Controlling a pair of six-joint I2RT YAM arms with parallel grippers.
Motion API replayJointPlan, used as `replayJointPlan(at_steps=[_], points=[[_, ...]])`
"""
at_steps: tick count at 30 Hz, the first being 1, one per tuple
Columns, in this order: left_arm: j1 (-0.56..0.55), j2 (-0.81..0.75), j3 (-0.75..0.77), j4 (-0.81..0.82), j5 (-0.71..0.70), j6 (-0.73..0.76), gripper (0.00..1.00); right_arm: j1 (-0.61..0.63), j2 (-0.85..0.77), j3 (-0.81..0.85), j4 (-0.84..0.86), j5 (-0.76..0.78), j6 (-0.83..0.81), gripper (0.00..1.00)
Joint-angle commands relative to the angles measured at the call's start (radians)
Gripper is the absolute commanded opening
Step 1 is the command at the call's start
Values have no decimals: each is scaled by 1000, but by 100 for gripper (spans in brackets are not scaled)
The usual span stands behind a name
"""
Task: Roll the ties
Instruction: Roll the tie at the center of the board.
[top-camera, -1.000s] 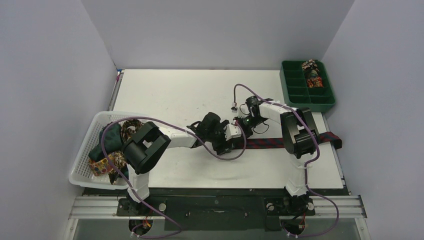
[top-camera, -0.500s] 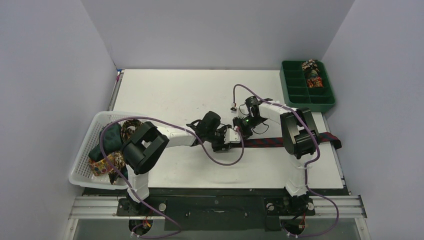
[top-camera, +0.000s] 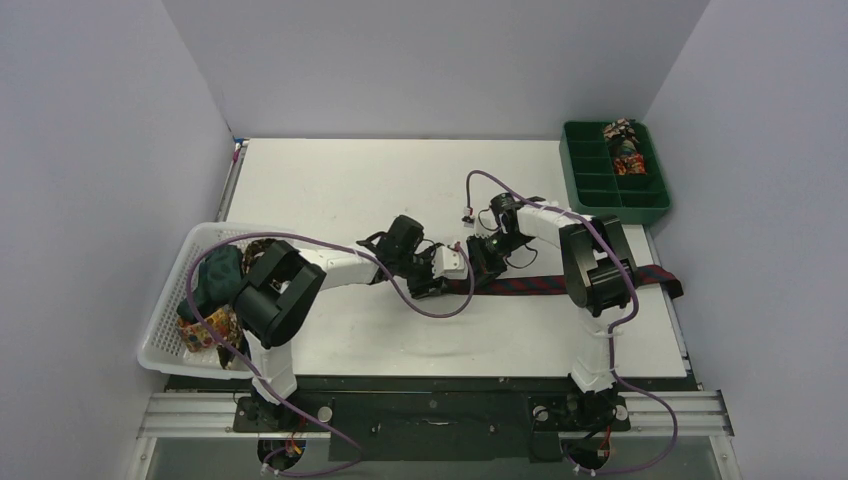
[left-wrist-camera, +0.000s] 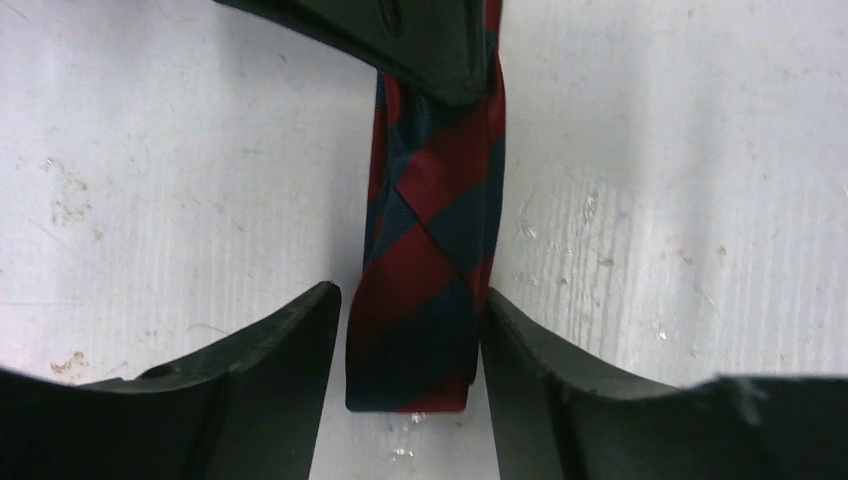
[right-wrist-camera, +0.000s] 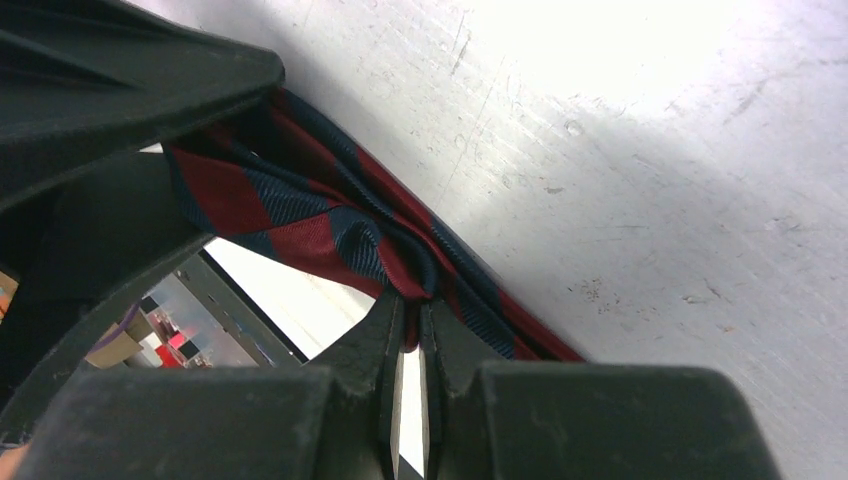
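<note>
Between open left gripper (left-wrist-camera: 410, 305) fingers: striped tie (left-wrist-camera: 432, 240)

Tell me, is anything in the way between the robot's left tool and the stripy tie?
No, nothing visible is in the way. The striped tie lies on the table with its end right between the left tool fingers. The right tool pinches the same tie farther along, not in between.
</note>
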Motion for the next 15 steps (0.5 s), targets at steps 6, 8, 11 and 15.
replayJointPlan(at_steps=[6,8,11,15], points=[[60,-112,-110,74,96,-99,61,-5,33,7,26,111,-1,0],[68,-117,-129,106,99,-129,59,-5,34,4,35,116,6,0],[74,-124,-161,158,82,-162,51,-4,41,5,38,136,10,0],[70,-142,-175,248,85,-205,39,-2,45,5,39,156,8,0]])
